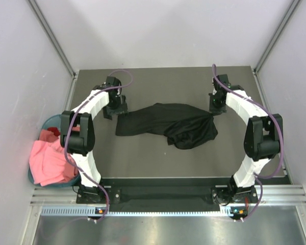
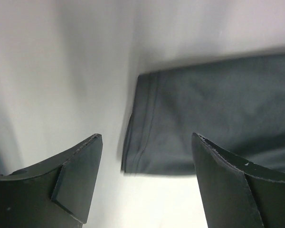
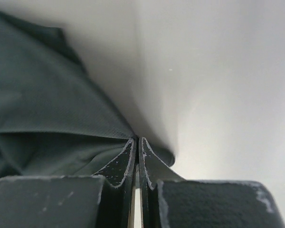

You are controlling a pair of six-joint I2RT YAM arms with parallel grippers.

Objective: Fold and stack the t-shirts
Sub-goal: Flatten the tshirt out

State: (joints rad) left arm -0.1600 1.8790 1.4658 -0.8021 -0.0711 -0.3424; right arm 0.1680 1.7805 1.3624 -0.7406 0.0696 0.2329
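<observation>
A black t-shirt [image 1: 163, 125] lies crumpled across the middle of the table, bunched thicker at its right end. My left gripper [image 1: 109, 112] hovers open just off its left end. In the left wrist view the shirt's hemmed corner [image 2: 142, 142] lies ahead between the spread fingers of the left gripper [image 2: 147, 137], untouched. My right gripper [image 1: 214, 111] sits at the shirt's right end. The right wrist view shows that gripper [image 3: 137, 138] shut on the edge of the black fabric [image 3: 38, 109]. A pink t-shirt [image 1: 48, 161] and a red one [image 1: 52, 133] lie heaped in the basket at the left.
A round teal basket [image 1: 47, 121] stands off the table's left edge beside the left arm. Pale walls close in the table at left, right and back. A metal rail runs along the near edge by the arm bases.
</observation>
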